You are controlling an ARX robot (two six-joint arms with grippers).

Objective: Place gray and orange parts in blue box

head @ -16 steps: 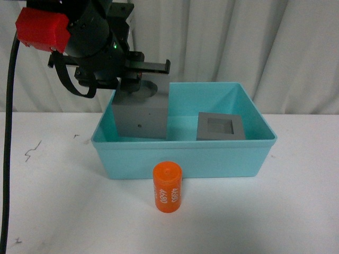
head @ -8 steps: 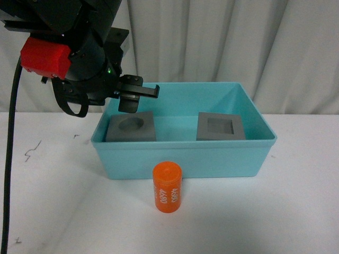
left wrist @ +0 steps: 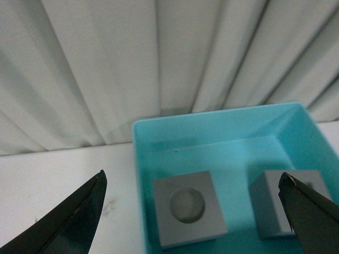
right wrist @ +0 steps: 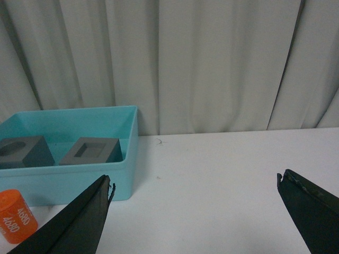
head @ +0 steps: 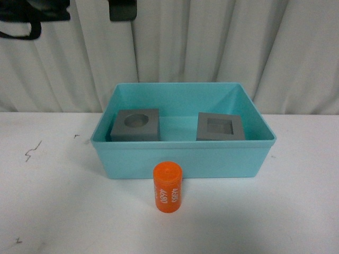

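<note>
Already in box [head: 222, 159]: cubes [head: 135, 125] [head: 220, 127] (cylinder [head: 168, 187] outside)

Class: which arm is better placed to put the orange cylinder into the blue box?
Probably right. The right gripper is open, high over the table, with the orange cylinder in its view; the left gripper hangs high above the blue box.

Front view faces blue box [head: 222, 159] head-on; left wrist looks down into it; right wrist views it sidelong.
</note>
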